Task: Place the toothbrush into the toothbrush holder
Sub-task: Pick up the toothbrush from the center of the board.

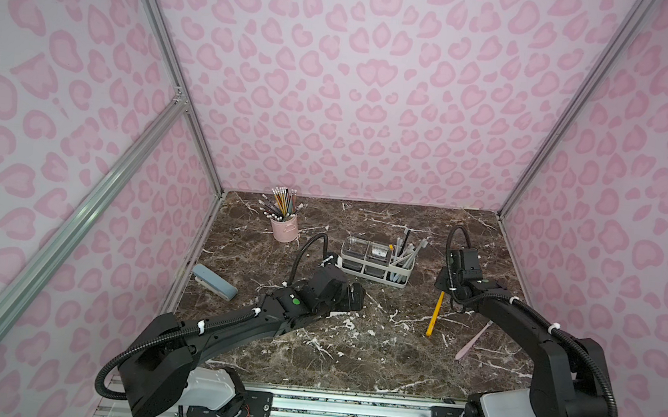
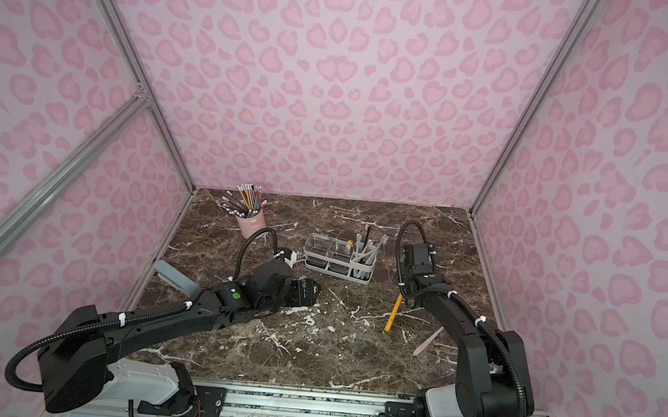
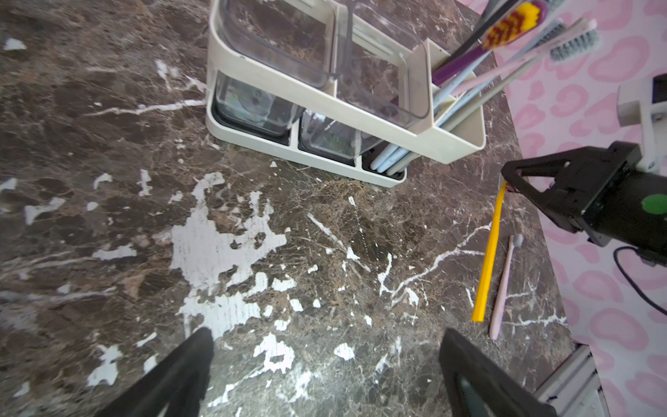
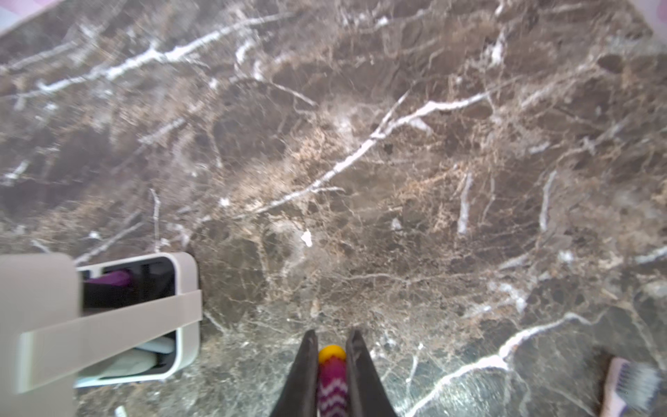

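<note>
The right gripper [image 4: 332,335] is clamped on the bristle end of the yellow toothbrush [image 4: 332,382]. Its handle slopes down toward the near side, to the right of the toothbrush holder [image 1: 395,281] and apart from it. The left gripper [image 3: 325,361] hangs spread wide over bare table [image 3: 108,144], holding nothing.

The brush looks light, stiff and smooth, so it is likely to pivot in a pinch this close to one end (a hold nearer mid-handle would steady it).

Only the right wrist view shows the chevron bristles between the jaws. The left wrist view shows the whole yellow handle [image 3: 489,252], the pink toothbrush [image 3: 503,285] just beside it, and the holder's slots already crowded with brushes [image 3: 512,27] — though not whether the handle's tail touches the table.
</note>
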